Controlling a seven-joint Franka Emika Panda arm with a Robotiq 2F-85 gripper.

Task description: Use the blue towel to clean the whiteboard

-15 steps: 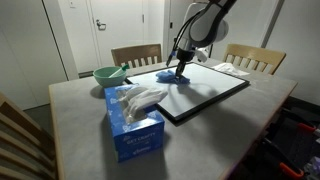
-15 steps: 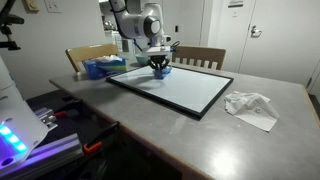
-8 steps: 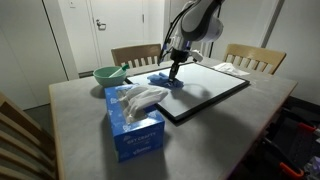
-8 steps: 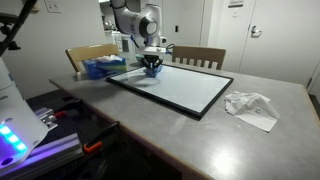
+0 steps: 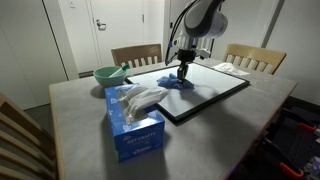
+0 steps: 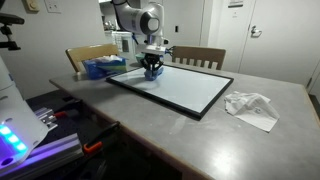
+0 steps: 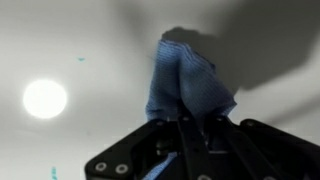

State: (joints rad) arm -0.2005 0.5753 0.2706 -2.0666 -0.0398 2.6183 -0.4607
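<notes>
One cloth: the blue towel (image 7: 185, 80), pinched tight in my gripper (image 7: 192, 128), pressed on the whiteboard (image 5: 215, 95).
Change: I've swept a little way across the board.
Meaning: wiping mid-stroke, I judge.

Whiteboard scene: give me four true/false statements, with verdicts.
1. The tool pinches the blue towel on the whiteboard. True.
2. The white cloth lies on the whiteboard. False: it lies on the table, off the board.
3. A green bowl stands on the table, off the whiteboard. True.
4. The blue box is empty. False: white contents stick out of its top.
</notes>
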